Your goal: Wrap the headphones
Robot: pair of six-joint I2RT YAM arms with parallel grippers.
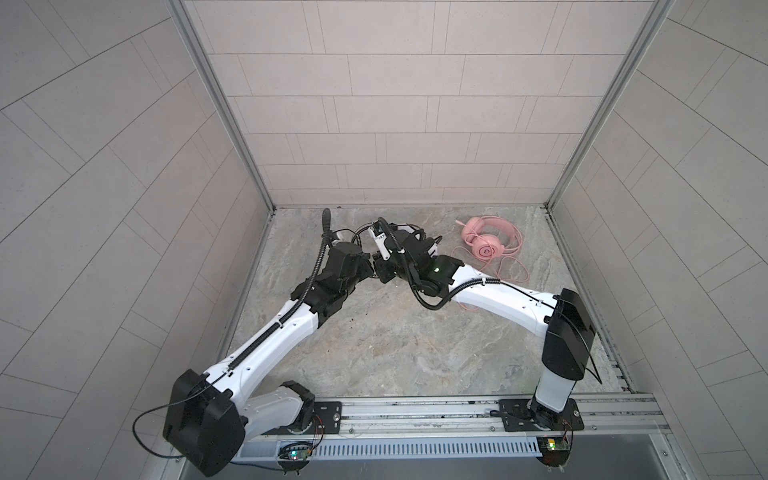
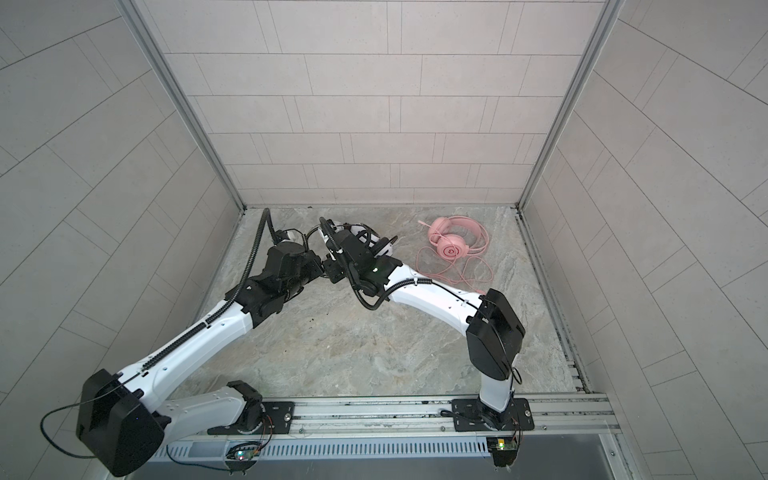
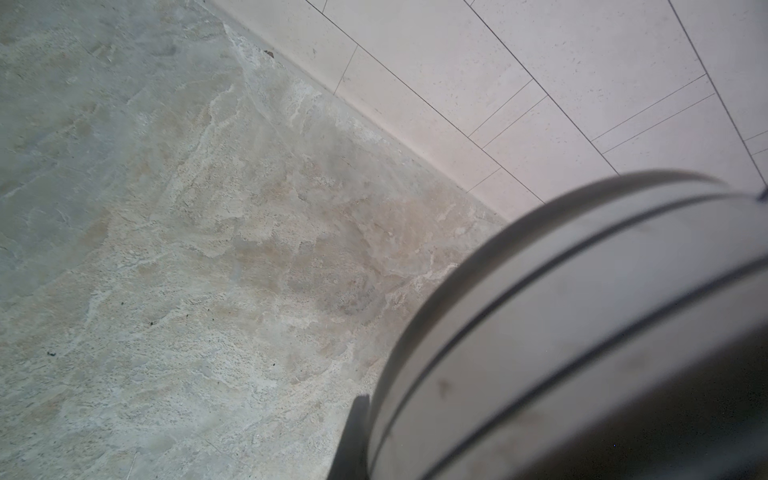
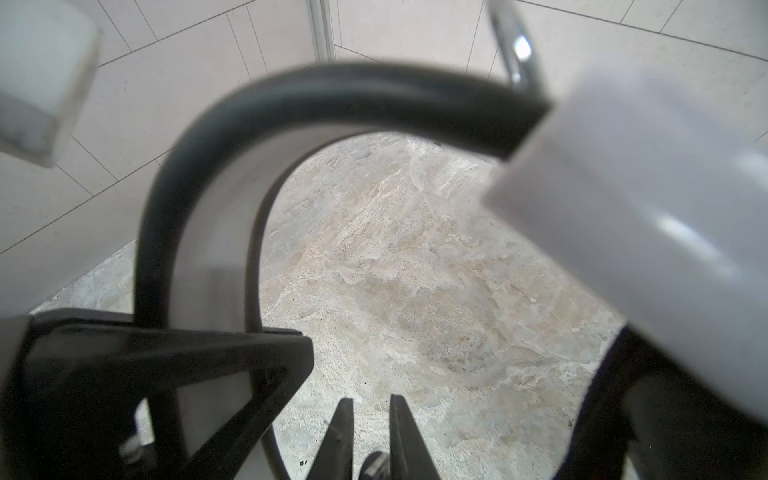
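white-and-black headphones [image 4: 623, 199] sit between both wrists at the tabletop's [image 1: 395, 353] far middle. pink headphones [image 1: 486, 245] lie far right. right end effector [image 4: 372, 432] is slightly parted. left end effector, mostly hidden, is closed.

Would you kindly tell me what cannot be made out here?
- White-and-black headset: mostly covered by left arm and right arm in both top views.
- Left gripper: only one fingertip shows; a blurred white band blocks much of the left wrist view.
- Right gripper: only its tips show, cut off by the right wrist view's edge.
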